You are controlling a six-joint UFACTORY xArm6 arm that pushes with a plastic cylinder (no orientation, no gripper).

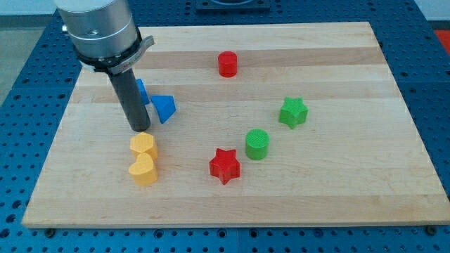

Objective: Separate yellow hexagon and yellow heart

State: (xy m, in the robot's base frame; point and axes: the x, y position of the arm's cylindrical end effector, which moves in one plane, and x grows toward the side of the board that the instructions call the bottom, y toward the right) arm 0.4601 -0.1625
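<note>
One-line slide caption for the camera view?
My tip just above the touching yellow hexagon and yellow heart.

Pale wooden board (337,183) — smooth, matt, shiny metal arm housing (97,28), matt dark rod (131,102)

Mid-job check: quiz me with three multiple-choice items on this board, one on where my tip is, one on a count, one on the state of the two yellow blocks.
1. Where is my tip?
A. Just above the yellow hexagon, toward the view's top
B. Beside the red cylinder
C. Right of the green star

2. How many red blocks are on the board?
A. One
B. Two
C. Three

3. The yellow hexagon and yellow heart are:
A. At opposite board edges
B. Stacked
C. Side by side, touching or nearly so

Answers:
1 A, the rod ends right at the hexagon's upper edge.
2 B, the cylinder and the red star.
3 C, no clear gap shows between them.
</note>
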